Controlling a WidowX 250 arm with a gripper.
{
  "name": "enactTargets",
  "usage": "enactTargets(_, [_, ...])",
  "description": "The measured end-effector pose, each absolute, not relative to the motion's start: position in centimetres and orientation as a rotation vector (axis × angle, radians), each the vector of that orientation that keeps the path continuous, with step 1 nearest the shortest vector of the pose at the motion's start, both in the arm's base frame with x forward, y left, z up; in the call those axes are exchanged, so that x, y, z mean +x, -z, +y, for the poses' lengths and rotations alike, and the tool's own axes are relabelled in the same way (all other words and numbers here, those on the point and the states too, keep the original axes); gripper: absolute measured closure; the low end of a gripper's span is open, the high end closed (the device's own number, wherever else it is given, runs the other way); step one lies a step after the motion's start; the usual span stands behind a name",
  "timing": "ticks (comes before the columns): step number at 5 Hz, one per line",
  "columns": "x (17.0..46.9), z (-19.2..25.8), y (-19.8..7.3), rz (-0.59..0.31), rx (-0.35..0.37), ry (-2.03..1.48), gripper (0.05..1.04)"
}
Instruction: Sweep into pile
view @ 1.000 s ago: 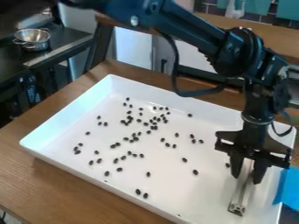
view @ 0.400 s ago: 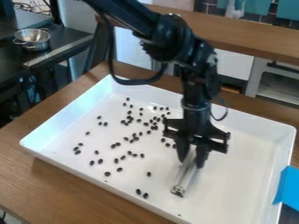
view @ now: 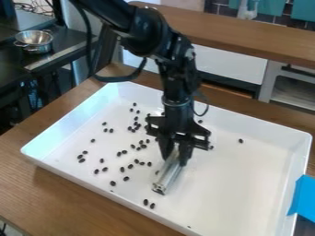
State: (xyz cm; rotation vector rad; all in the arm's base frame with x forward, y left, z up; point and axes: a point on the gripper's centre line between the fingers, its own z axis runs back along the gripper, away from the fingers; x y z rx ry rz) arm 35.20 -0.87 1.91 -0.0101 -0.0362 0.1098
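In the camera view, taking clock directions from the middle of the white tray (view: 246,207), the robot arm (view: 141,27) enters from eleven o'clock, and its black gripper (view: 174,159) hangs down near the tray's centre. The fingers are closed around a silver bar (view: 167,176), which slants from between them toward seven o'clock, its lower end down near the tray floor.

The dark beans (view: 137,161) lie inside the tray, most of them in a loose scatter between eight and eleven o'clock. The outermost on that side sit at about nine, near the tray's left wall. One bean lies just beside the bar, on its nine o'clock side. Two more rest close together between six and seven o'clock, past the bar's lower end. On the other side, one is at one o'clock, one just to the three o'clock side of the gripper, and one farther out between two and three.

The tray stands on a wooden table (view: 55,189). A blue piece (view: 301,198) overlaps its edge at four o'clock, and a metal colander (view: 35,41) sits on a dark counter (view: 67,46) at ten o'clock.
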Motion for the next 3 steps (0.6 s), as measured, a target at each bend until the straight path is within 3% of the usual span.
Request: enactTargets(3, [33.7, 8.2, -2.0, -0.051, 0.050, -0.068, 0.719])
